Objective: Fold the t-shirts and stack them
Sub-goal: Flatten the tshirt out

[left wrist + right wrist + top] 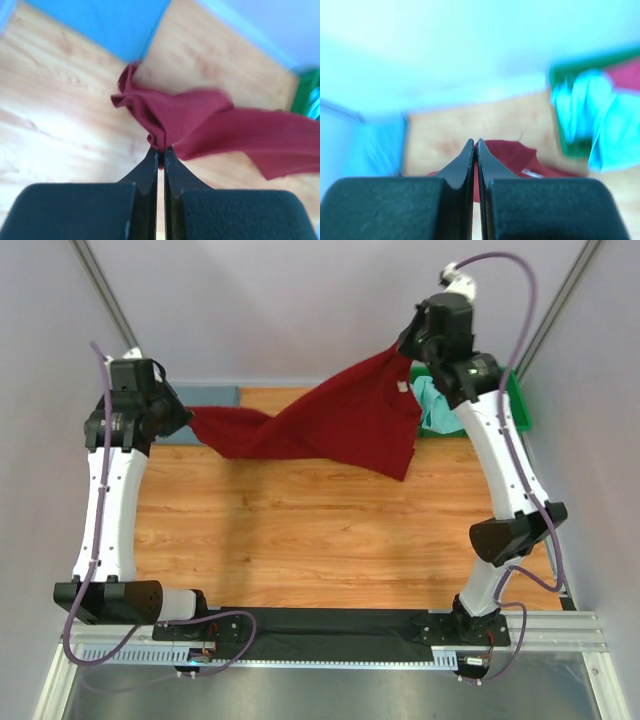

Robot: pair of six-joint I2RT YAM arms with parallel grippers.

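The dark red t-shirt (340, 420) hangs stretched in the air between my two grippers, above the back of the wooden table (330, 530). My left gripper (186, 420) is shut on a bunched corner of it (150, 112), low at the left. My right gripper (405, 340) is shut on the shirt's upper edge (512, 155), raised high at the back right. A slate grey-blue board lies flat at the back left. A mint green t-shirt (436, 406) sits in the green tray (520, 405), and a pinkish-red t-shirt (626, 75) lies beside it.
The green tray stands at the table's back right corner, right under the right arm. Grey walls close in the back and both sides. A black strip (330, 625) runs along the near edge between the arm bases.
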